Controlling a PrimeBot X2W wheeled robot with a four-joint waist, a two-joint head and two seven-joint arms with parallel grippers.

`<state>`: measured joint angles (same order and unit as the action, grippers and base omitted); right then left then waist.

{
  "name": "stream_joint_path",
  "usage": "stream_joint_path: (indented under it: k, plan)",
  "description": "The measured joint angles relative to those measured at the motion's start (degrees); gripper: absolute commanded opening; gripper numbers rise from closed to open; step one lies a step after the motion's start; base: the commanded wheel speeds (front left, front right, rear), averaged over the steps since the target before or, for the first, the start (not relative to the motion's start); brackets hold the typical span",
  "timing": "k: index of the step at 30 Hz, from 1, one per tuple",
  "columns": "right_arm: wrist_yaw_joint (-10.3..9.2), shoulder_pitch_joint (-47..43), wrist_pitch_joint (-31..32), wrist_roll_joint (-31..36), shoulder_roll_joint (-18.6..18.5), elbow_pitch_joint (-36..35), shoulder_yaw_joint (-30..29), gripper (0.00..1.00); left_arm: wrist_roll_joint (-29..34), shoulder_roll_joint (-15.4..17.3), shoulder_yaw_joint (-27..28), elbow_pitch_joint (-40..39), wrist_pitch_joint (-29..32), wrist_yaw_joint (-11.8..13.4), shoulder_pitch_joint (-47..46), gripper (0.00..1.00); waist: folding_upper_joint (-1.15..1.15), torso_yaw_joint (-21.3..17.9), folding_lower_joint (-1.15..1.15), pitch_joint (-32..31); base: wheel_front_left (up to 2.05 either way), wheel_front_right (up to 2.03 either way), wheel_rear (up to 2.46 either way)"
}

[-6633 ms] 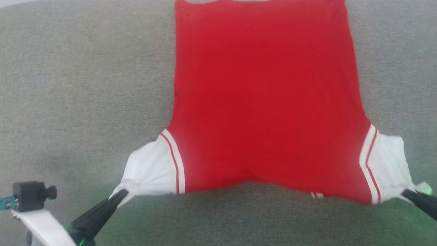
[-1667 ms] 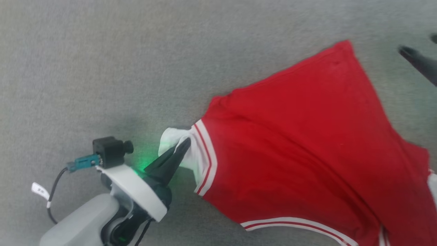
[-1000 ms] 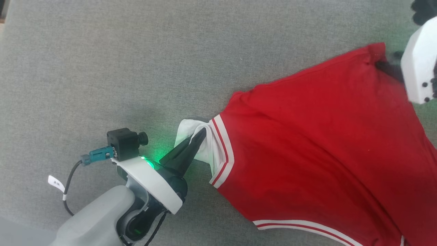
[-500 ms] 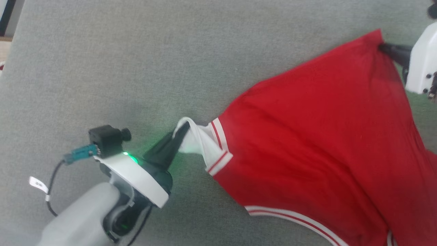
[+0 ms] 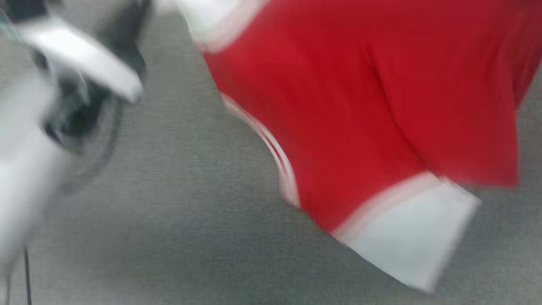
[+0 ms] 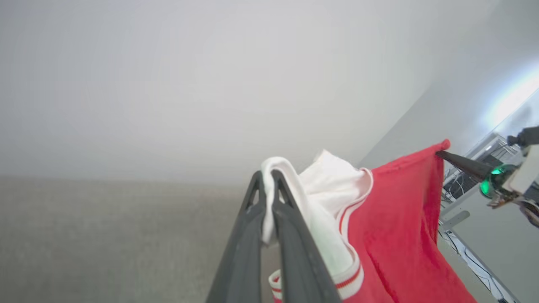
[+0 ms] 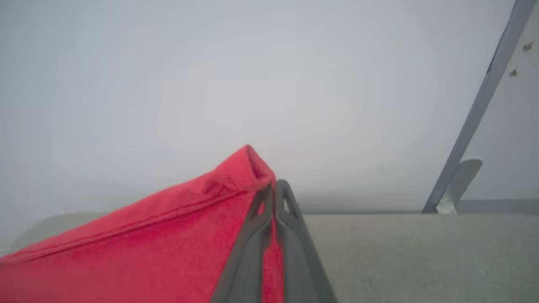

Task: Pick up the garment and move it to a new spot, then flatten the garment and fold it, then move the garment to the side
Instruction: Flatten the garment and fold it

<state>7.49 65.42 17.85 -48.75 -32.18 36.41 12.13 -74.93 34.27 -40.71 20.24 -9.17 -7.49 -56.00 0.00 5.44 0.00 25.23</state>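
Over grey surface [image 5: 169,212], garment [image 5: 360,106] spans left hand [image 6: 269,181] to right hand [image 7: 274,187].

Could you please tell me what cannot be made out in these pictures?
Head view: motion blur smears the left arm, so its fingers are unreadable.
Head view: the top and right edges cut off the garment.
Head view: blur hides whether the white sleeve touches the grey surface.
Right wrist view: the right gripper's own fingers hide how much cloth they pinch.
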Motion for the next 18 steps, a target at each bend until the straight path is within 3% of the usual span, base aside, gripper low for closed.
stream_joint_path:
  k: [5,11,14,18]
  plan:
    - [0.02,12.0,-8.3,5.8,4.1,8.4,-5.5,0.00,-3.0,-2.4,4.3,10.7,3.0,0.0,-17.3,0.00,0.00,-2.9,0.00,2.5,0.00,0.00,0.00]
    - [0.15,24.5,-16.6,10.1,7.2,16.6,-11.4,0.00,-2.3,-4.5,7.9,20.3,-0.4,-0.1,-36.3,0.00,0.00,-6.3,0.00,5.0,0.00,0.00,0.00]
    - [0.16,27.3,-17.9,11.8,8.0,19.6,-12.0,0.00,-2.2,-4.8,8.2,21.9,-1.1,-0.1,-41.2,0.00,0.00,-7.7,0.00,5.5,0.00,0.00,0.00]
    - [0.16,27.5,-18.3,12.5,8.7,22.7,-11.5,0.00,-4.2,-4.7,8.3,22.0,-1.3,-0.1,-41.1,0.00,0.00,-8.2,0.00,5.9,0.00,0.00,0.00]
